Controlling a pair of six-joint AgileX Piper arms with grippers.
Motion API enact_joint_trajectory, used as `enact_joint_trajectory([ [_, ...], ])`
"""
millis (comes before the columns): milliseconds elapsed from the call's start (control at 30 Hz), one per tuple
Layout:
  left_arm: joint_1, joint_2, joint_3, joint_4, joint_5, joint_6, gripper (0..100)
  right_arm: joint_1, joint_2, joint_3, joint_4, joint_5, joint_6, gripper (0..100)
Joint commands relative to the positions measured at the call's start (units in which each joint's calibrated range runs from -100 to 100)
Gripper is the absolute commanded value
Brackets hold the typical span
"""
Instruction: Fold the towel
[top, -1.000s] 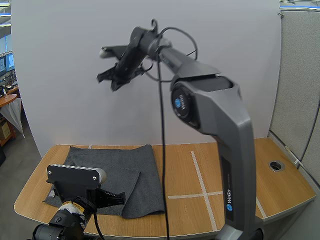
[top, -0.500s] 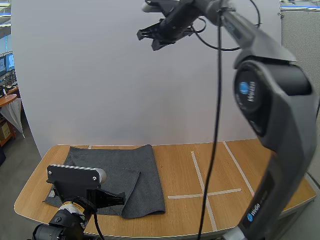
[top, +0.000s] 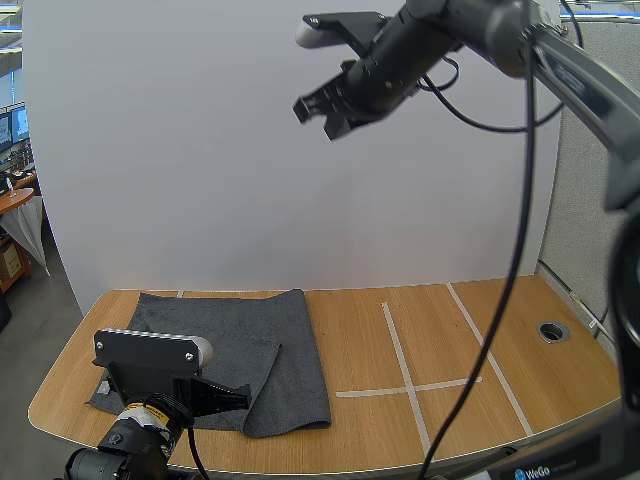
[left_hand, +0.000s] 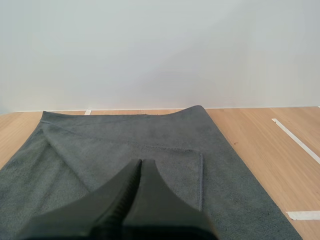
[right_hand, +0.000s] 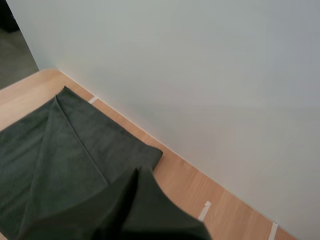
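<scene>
The right arm (top: 590, 100) is smooth grey metal, with white "WeGo" lettering (top: 540, 472) low on its base. The right gripper (top: 322, 115) is black. The left arm (top: 135, 440) is black with a yellow band and carries a flat plate (top: 145, 352) with two screws. The left gripper (left_hand: 140, 165) has black, ribbed fingers (left_hand: 117, 207).

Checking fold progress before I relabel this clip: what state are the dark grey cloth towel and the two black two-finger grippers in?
Dark grey cloth towel: partly folded, one flap laid over the rest, lying flat on the wooden table.
Left gripper: shut on nothing, low over the towel's near part.
Right gripper: shut on nothing, high above the table.
</scene>
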Motion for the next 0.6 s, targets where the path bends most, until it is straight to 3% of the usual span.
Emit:
enact_joint_trajectory([
  [0,-0.17,-0.19,0.06,-0.96,-1.18,-0.13,0,-0.20,-5.02,6.29,-0.86,-4.92,-2.84,0],
  [367,-0.17,-0.19,0.06,-0.96,-1.18,-0.13,0,1.31,-14.15,20.45,-1.13,-11.81,-7.43,0],
  [500,-0.17,-0.19,0.06,-0.96,-1.18,-0.13,0,6.11,-18.06,21.88,-2.29,-13.22,-6.56,0],
  [567,-0.17,-0.19,0.06,-0.96,-1.18,-0.13,0,8.69,-18.73,21.88,-5.93,-13.22,-3.20,0],
])
